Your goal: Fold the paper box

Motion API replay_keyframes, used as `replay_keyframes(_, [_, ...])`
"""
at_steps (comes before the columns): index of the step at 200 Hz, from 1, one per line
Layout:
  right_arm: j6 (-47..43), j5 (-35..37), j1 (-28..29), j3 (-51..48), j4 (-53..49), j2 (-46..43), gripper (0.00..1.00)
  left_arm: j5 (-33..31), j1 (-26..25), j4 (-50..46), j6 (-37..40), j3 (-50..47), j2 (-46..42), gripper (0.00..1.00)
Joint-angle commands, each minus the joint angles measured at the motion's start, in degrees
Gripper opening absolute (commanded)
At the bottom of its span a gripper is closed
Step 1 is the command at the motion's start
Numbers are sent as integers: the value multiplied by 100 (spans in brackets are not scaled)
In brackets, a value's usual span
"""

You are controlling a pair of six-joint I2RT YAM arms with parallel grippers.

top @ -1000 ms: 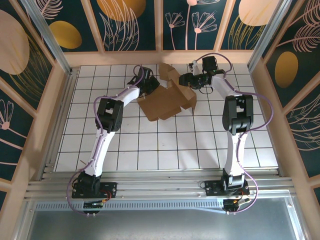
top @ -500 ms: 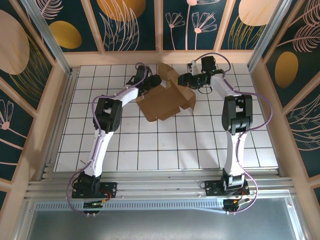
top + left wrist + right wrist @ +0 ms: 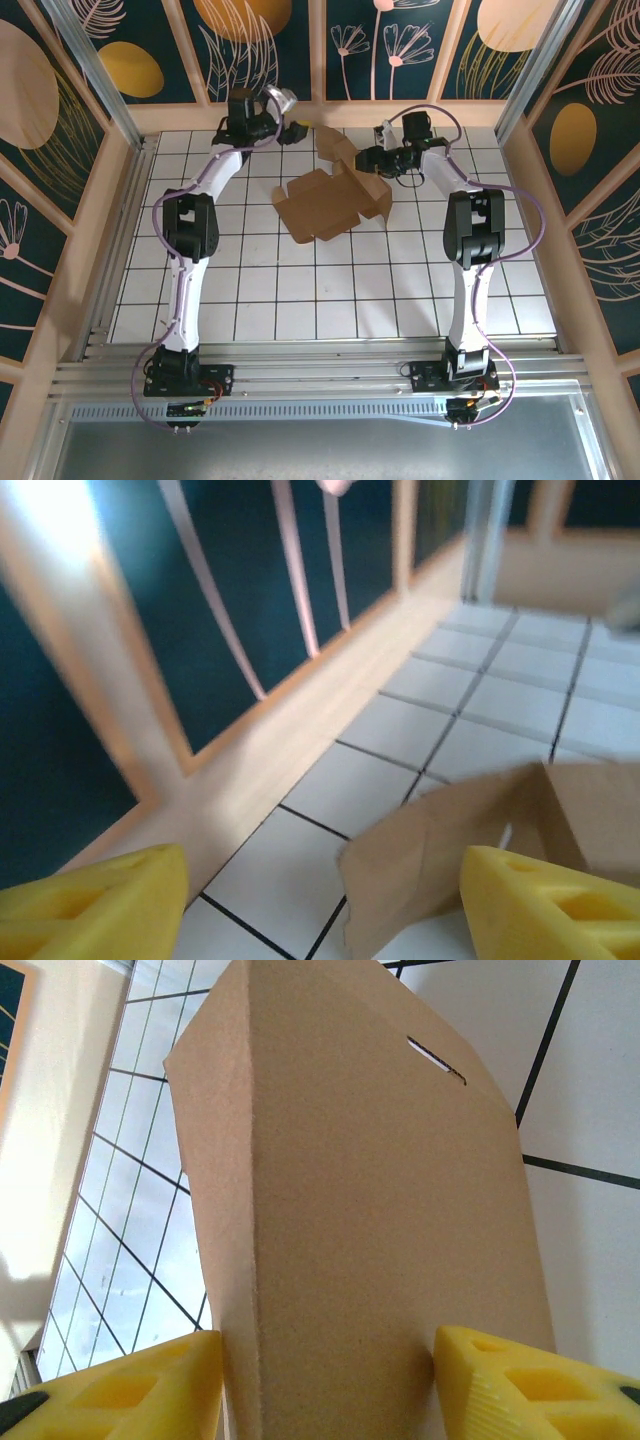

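by the far wall [image 3: 180,116] left end effector [image 3: 320,900] now gapes empty; right end effector [image 3: 330,1385] alone grips the paper box [image 3: 330,205].

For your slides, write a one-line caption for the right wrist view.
A creased brown flap of the paper box fills the gap between the right hand's yellow fingers, above white tiles.
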Motion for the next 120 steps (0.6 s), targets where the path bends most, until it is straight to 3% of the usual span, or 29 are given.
replay_keyframes(1, [-157, 250, -2, 76, -479, 207, 57, 766, -75, -298, 1378, 491, 404, 77])
replay_keyframes(22, [-174, 262, -3, 29, -476, 173, 57, 947, -76, -287, 953, 1462, 1015, 82])
replay_keyframes(51, [-175, 240, -6, -6, -450, 171, 57, 1153, -83, 899, 368, 1255, 1210, 83])
replay_keyframes(120, [-175, 191, 4, 106, -477, 267, 57, 1012, -197, 1204, 624, 1636, 1818, 93])
